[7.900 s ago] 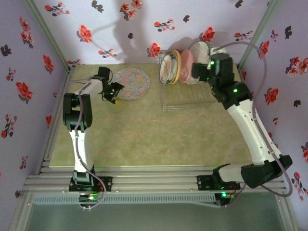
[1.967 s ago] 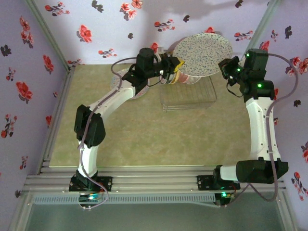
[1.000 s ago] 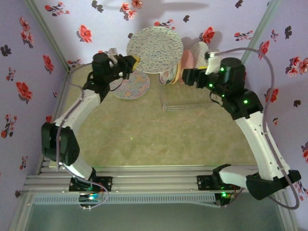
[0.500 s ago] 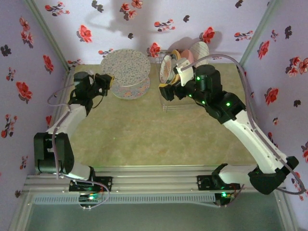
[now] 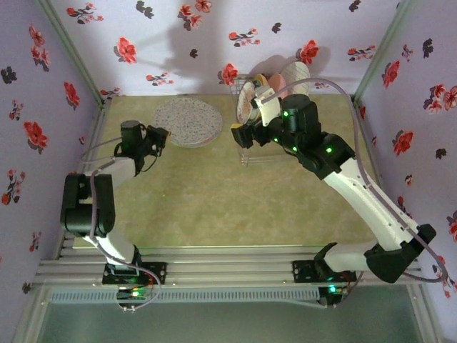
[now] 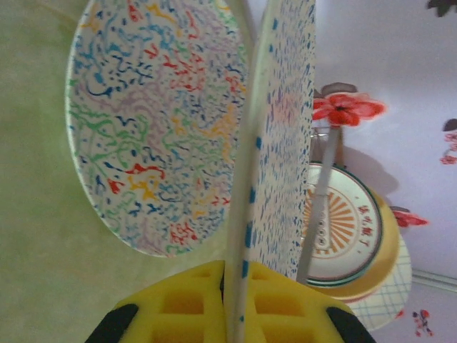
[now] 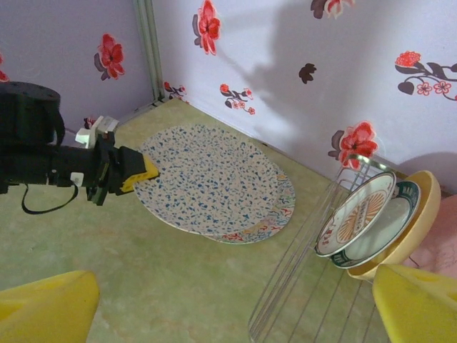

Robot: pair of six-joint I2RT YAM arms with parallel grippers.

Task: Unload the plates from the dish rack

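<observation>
So far two plates are out: the left gripper (image 5: 158, 136) pinches the speckled plate (image 5: 189, 121), low over the squiggly plate (image 6: 157, 121) on the tabletop (image 5: 214, 207). The right gripper (image 5: 241, 134), wide open and empty, is by the dish rack (image 7: 307, 314), where the sunburst plate (image 7: 355, 213) and others wait.

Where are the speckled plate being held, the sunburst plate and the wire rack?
speckled plate (image 7: 207, 179), right wrist view, middle of its face.
sunburst plate (image 7: 355, 214), right wrist view, its orange centre.
dish rack (image 7: 314, 304), right wrist view, its wire base.

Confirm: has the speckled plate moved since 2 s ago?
Yes. The speckled plate, shut in the left gripper, went from above the dish rack leftward and down; it is now left of the rack, over the multicoloured plate on the table.
</observation>
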